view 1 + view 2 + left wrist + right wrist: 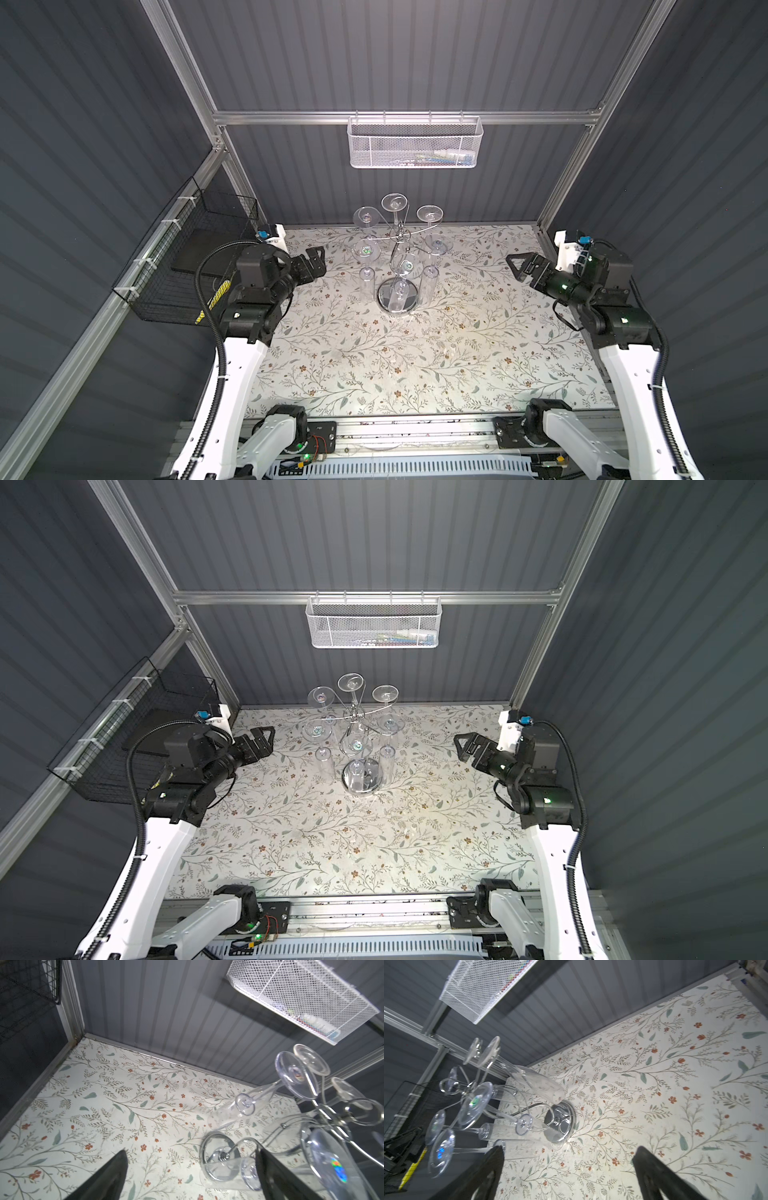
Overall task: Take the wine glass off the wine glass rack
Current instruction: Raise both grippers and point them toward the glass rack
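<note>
The wine glass rack (400, 237) is set at the back middle of the floral table (415, 353), with wine glasses (366, 252) hung upside down from its arms. It is flanked by the left gripper (318, 259) and right gripper (516, 268) — both spread wide, nothing held, nothing touched.

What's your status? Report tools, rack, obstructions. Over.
Left tool and right tool open, empty, either side of wine glass rack. Six wine glasses hanging inverted, none lifted. Nothing between tools and glasses.
</note>
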### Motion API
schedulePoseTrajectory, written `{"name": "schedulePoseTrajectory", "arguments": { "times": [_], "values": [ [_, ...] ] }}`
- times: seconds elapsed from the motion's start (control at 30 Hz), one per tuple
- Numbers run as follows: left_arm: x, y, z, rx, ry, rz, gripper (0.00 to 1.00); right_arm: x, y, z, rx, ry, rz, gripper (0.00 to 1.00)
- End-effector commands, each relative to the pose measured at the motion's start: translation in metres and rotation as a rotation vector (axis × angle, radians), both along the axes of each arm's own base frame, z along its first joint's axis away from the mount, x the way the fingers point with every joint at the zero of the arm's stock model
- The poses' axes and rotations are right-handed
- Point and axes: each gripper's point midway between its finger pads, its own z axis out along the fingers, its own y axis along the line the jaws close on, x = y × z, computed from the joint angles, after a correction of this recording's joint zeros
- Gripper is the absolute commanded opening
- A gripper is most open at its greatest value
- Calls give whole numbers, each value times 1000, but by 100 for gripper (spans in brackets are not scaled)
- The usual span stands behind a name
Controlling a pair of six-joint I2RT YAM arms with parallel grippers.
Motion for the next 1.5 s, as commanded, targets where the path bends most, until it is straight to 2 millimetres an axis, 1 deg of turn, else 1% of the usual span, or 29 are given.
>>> {"name": "schedulePoseTrajectory", "arguments": {
  "times": [0.0, 0.1, 0.23, 0.37, 0.5, 0.57, 0.7, 0.83, 0.97, 1.13, 1.3, 1.47],
  "values": [
    [-19, -16, -5, -100, 92, -63, 97, -15, 18, 3, 75, 54, 82, 99],
    [-28, -27, -9, -142, 139, -122, 96, -21, 20, 4, 81, 52, 86, 99],
    [-41, -36, -6, -198, 140, -169, 95, -25, 22, 1, 91, 45, 81, 99],
    [-49, -45, -4, -258, 145, -209, 95, -28, 26, 1, 98, 42, 78, 99],
    [-54, -61, -12, -349, 189, -283, 94, -33, 36, -6, 99, 64, 104, 99],
    [-57, -66, -16, -388, 205, -304, 93, -34, 40, -9, 93, 80, 119, 99],
    [-61, -71, -12, -441, 169, -335, 92, -33, 46, -11, 85, 101, 142, 99],
    [-66, -79, -4, -516, 176, -375, 92, -30, 56, -12, 103, 108, 166, 99],
    [-70, -82, 10, -599, 144, -393, 91, -29, 66, -19, 101, 125, 192, 99],
    [-69, -85, 27, -690, 101, -413, 90, -29, 68, -21, 94, 131, 201, 99],
    [-66, -94, 28, -709, 121, -439, 89, -32, 69, -27, 94, 141, 207, 99],
    [-64, -110, 19, -704, 135, -456, 89, -31, 70, -35, 99, 158, 210, 99]
  ]
}}
